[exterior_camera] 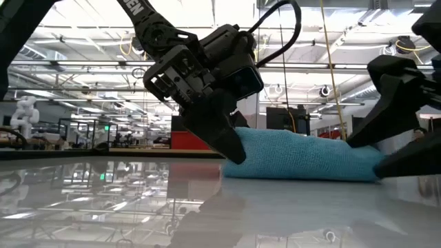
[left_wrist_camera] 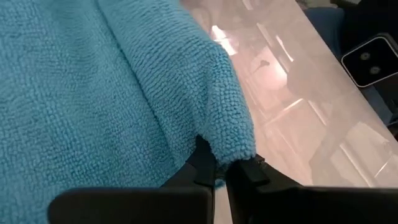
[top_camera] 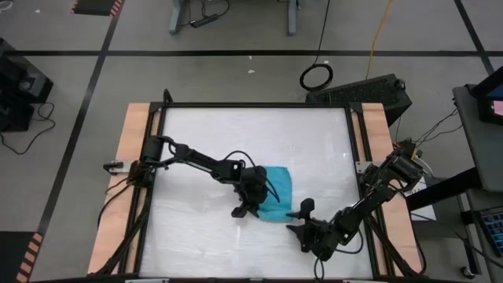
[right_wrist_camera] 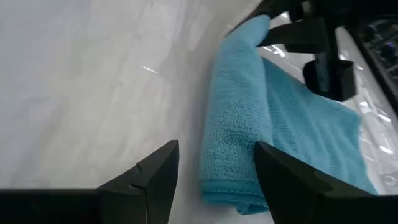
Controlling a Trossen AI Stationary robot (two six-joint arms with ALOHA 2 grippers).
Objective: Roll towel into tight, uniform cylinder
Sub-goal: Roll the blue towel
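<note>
The turquoise towel point(top_camera: 277, 191) lies on the white table point(top_camera: 196, 149), right of the middle. Its near edge is rolled up into a thick roll point(right_wrist_camera: 235, 134). The rest lies flat toward the far side point(right_wrist_camera: 311, 137). My left gripper point(top_camera: 250, 206) is shut on the roll's left end. My right gripper point(top_camera: 299, 218) is open at the roll's right end. In the right wrist view point(right_wrist_camera: 214, 168) its two fingers stand on either side of that end. I cannot tell whether they touch it. My left gripper pinches the left end of the towel's rolled edge point(left_wrist_camera: 231, 149) between its two fingers, and several layers show there. In the low view the fingers point(exterior_camera: 227, 141) slant down from above and from the table's left. The towel lies on the table and is not lifted.
Wooden rails point(top_camera: 137, 134) and a dark frame border the table on the left and right. A black keyboard-like box point(top_camera: 365, 90) and a cable coil point(top_camera: 316, 76) lie beyond the far edge. White tabletop stretches far of the towel and to its left.
</note>
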